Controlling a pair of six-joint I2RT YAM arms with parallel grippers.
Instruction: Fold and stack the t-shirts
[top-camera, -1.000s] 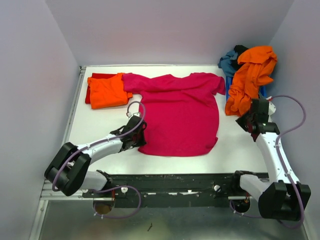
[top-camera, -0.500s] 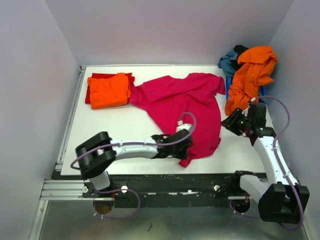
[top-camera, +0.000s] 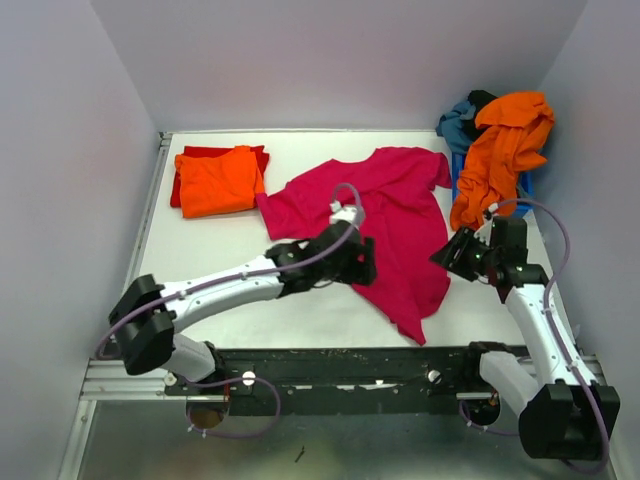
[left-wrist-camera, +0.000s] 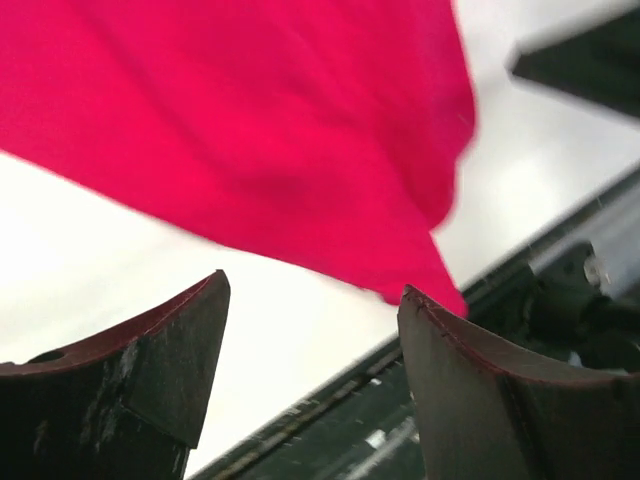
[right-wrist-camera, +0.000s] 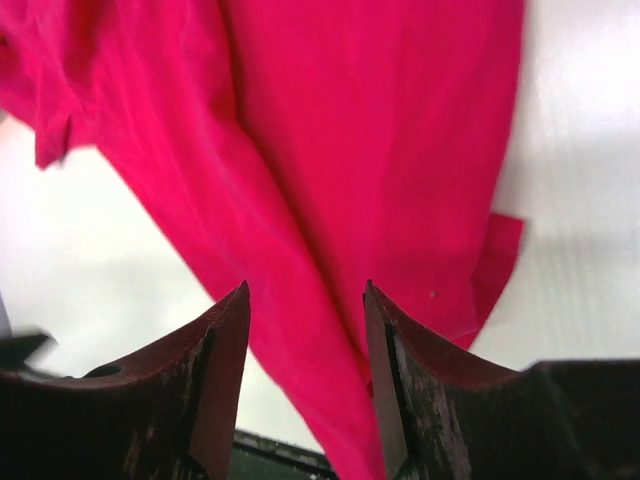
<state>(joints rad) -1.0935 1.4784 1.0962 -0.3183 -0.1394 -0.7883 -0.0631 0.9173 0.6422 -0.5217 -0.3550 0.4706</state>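
The step in hand is the first lengthwise fold of the magenta-pink short-sleeved cotton t-shirt (top-camera: 400, 210), which lies right of centre on the white worktop (top-camera: 200, 250). The left gripper (top-camera: 358, 264) hovers over the shirt's left edge. In its wrist view its jaws stand apart, with bare worktop between them and no cloth. The right gripper (top-camera: 447, 255) sits just beside the shirt's right edge, and its jaws are likewise parted and hold nothing.

A second ago the shirt lay spread flat, with the left arm at its near-left hem and the right arm back by the pile. Since then the left arm has swept across to the middle and carried that side over. The shirt is now a skewed, narrower shape, and its hem tapers to a point at the near right.

The fold looks crooked, so the next move probably calls for squaring the hem and sleeves before folding again.

The folded bright orange t-shirt (top-camera: 215, 180) rests on a folded red t-shirt (top-camera: 205, 152) at the far left. Loose orange (top-camera: 500, 160), teal-blue (top-camera: 458, 122) and black (top-camera: 482, 98) tees wait at the far right.
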